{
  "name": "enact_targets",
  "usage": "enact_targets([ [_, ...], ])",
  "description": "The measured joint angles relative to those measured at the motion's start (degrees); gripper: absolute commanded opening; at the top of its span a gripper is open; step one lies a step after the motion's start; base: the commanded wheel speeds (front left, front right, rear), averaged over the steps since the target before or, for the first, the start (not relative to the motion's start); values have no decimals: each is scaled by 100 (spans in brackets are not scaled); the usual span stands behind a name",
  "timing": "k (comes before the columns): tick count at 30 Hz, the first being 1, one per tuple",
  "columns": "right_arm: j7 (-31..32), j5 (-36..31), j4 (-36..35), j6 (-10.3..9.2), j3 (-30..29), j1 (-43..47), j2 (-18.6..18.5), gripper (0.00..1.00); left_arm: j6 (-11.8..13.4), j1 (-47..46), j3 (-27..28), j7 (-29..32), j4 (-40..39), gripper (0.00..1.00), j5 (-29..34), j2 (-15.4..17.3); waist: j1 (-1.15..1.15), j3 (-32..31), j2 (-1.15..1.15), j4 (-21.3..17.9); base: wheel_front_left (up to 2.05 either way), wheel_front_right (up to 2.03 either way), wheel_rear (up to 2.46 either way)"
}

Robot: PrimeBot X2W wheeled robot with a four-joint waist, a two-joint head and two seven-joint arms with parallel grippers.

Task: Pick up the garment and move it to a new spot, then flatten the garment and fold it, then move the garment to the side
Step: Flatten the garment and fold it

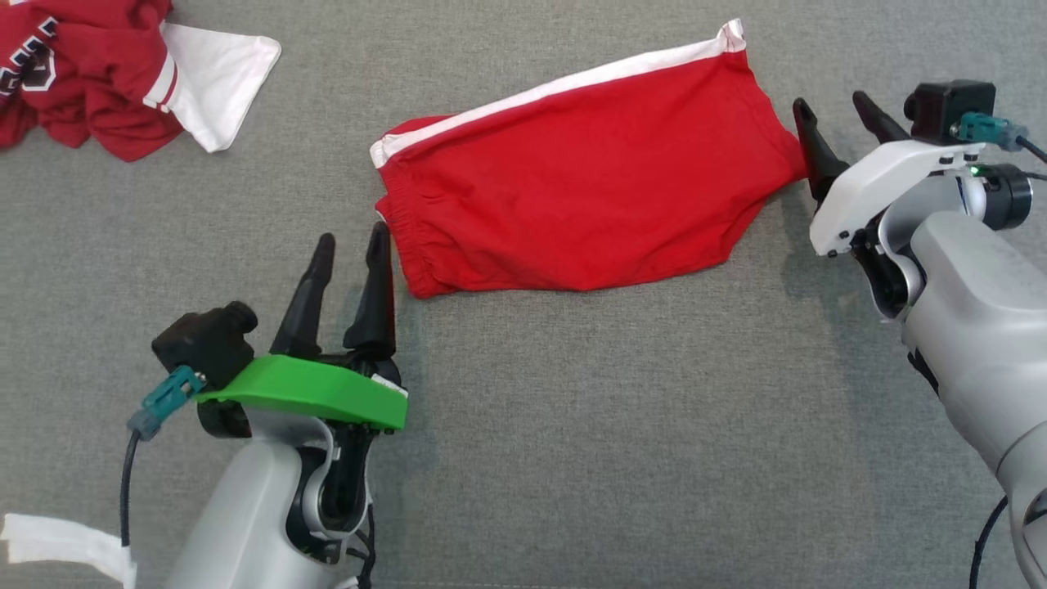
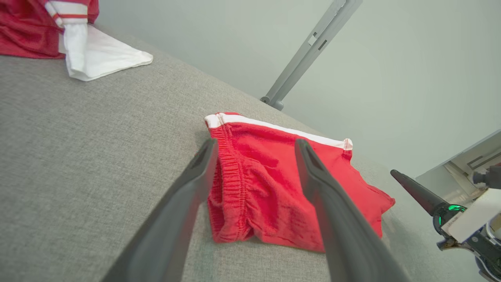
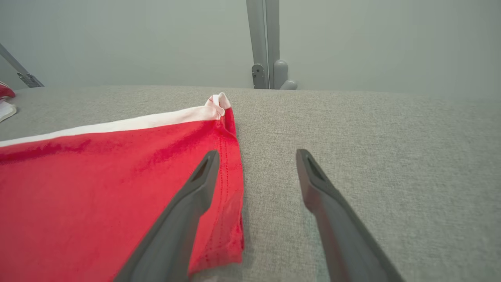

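The garment is a pair of red shorts with a white side stripe, lying folded in half on the grey surface, waistband toward the left. My left gripper stands open just left of the waistband, its right finger close beside the cloth and nothing between the fingers. At the shorts' right end, by the leg hem, my right gripper is open; its left finger reaches over the hem's edge and the other stands over bare surface. In the left wrist view the right gripper's fingertip shows beyond the shorts.
A crumpled red and white jersey lies at the far left corner of the grey surface. A white strip of cloth hangs by my left arm. Grey metal posts stand behind the far edge.
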Motion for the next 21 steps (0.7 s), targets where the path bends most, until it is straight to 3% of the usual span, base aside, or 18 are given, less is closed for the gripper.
enact_targets([
  [9, 44, 231, 714, 0, -137, 161, 125, 100, 377, 363, 192, -386, -311, 100, 565, 325, 0, -113, 0, 326, 0, 0, 0],
  [21, 454, 243, 1202, 0, -332, 216, 318, 100, 475, 831, 330, -526, -280, 100, 730, 320, 0, -218, 0, 741, 0, 0, 0],
])
